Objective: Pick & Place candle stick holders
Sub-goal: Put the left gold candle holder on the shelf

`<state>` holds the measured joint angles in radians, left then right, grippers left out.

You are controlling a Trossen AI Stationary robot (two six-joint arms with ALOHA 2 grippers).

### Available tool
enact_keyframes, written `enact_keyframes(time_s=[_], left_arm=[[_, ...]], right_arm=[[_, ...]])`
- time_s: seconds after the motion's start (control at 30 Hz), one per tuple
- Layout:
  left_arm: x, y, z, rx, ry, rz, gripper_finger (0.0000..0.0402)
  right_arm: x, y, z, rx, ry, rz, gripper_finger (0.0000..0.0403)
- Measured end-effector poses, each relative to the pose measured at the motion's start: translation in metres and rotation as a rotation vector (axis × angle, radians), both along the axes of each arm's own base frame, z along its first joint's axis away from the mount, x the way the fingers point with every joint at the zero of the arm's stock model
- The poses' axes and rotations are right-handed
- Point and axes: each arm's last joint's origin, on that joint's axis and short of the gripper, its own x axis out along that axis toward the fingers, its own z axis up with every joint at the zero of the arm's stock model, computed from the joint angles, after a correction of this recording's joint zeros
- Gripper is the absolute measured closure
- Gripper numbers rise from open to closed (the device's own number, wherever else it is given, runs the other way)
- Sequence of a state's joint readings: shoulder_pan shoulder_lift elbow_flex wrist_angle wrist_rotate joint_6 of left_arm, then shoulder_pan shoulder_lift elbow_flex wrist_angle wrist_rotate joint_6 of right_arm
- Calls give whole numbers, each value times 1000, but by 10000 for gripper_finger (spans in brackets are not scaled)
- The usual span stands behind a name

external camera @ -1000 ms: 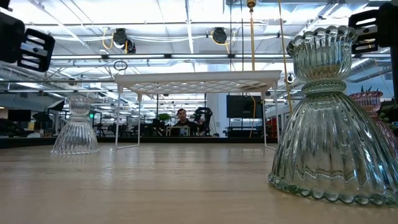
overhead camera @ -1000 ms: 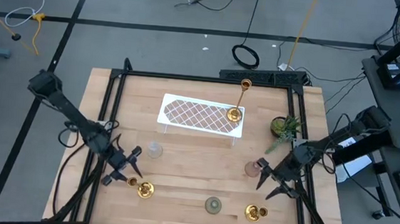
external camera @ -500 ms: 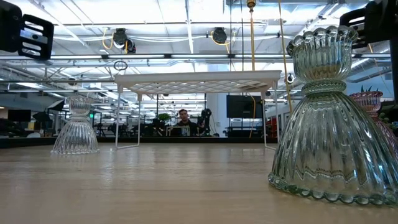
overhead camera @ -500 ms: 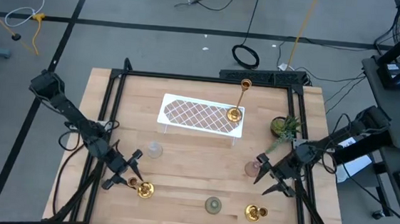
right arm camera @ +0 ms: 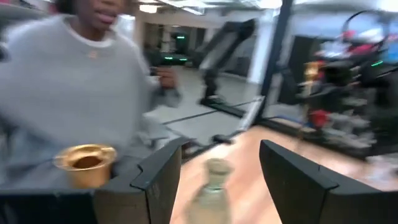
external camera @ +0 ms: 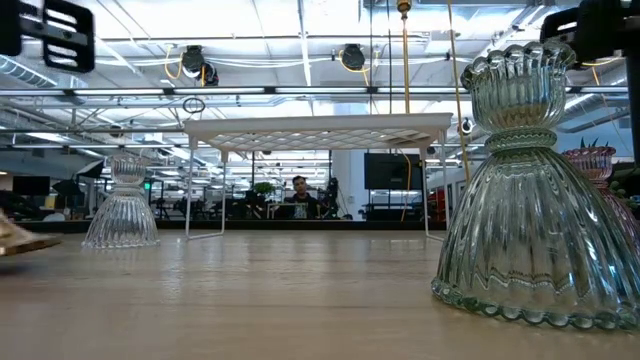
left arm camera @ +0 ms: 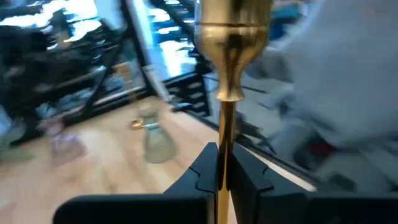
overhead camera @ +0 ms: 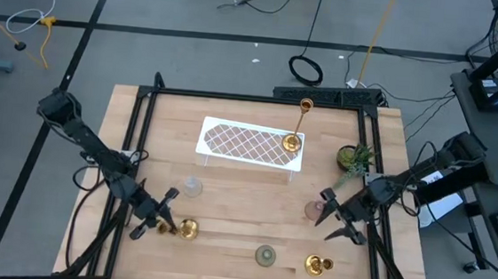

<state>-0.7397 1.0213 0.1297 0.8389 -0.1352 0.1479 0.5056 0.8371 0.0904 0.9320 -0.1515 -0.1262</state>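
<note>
My left gripper (overhead camera: 158,214) is near the table's front left, shut on a tall slim-stemmed gold holder (overhead camera: 185,230). Its cup (left arm camera: 233,25) shows in the left wrist view, and its round base shows low at the left edge of the low view (external camera: 18,240). My right gripper (overhead camera: 335,220) is open and empty beside the pink glass holder (overhead camera: 314,210), which stands on its base. A green glass holder (overhead camera: 265,256), a squat gold one (overhead camera: 315,266) and a clear glass one (overhead camera: 193,187) stand on the table. Another tall gold holder (overhead camera: 293,141) stands on the white tray (overhead camera: 231,142). My left gripper pinches the holder's slim stem (left arm camera: 222,163) between its two fingers, below the cup. The fingers slant down from the table's left. The holder is tilted, its base (overhead camera: 187,230) to the right of the fingertips. I cannot tell whether the base touches the table.
A small potted plant (overhead camera: 354,158) stands at the right, behind my right gripper. A black frame (overhead camera: 252,99) runs around the table top. A person in a grey top (right arm camera: 68,81) shows beyond the table's near edge. Bare wood lies in the table's middle.
My left gripper has risen a little and drawn toward the near edge with the gold holder. The holder's base has swung toward the right and come into the low view. My right gripper has risen slightly beside the pink holder.
</note>
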Motion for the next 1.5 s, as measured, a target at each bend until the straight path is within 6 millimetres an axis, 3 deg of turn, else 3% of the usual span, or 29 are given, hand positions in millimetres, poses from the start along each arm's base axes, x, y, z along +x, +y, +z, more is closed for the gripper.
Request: enact_keyframes(time_s=[0.13, 0.23, 0.43, 0.53, 0.7, 0.9, 1.03, 1.37, 1.5], left_arm=[[8, -3, 18, -47, -29, 90, 375], [19, -9, 35, -13, -12, 98, 386], [44, -9, 87, 33, -10, 277, 375], [58, 2, 107, 34, -52, 356, 381], [81, 31, 133, -150, -85, 520, 384], [113, 51, 132, -173, -51, 487, 384], [133, 56, 127, -171, -64, 508, 386], [181, 57, 127, -122, -77, 495, 386], [198, 57, 125, -111, -70, 494, 380]], right_arm=[[2, -4, 5, -66, -105, -147, 193], [3, -9, 14, -11, -186, -253, 193], [9, -18, 28, 84, -265, -326, 193], [26, -17, 43, 111, -242, -396, 193], [75, -8, 65, 13, -125, -439, 193], [130, -4, 80, 50, 15, -573, 193], [150, -5, 75, 58, 65, -587, 193], [164, -20, 61, 129, 122, -641, 193], [165, -22, 61, 130, 130, -587, 193]])
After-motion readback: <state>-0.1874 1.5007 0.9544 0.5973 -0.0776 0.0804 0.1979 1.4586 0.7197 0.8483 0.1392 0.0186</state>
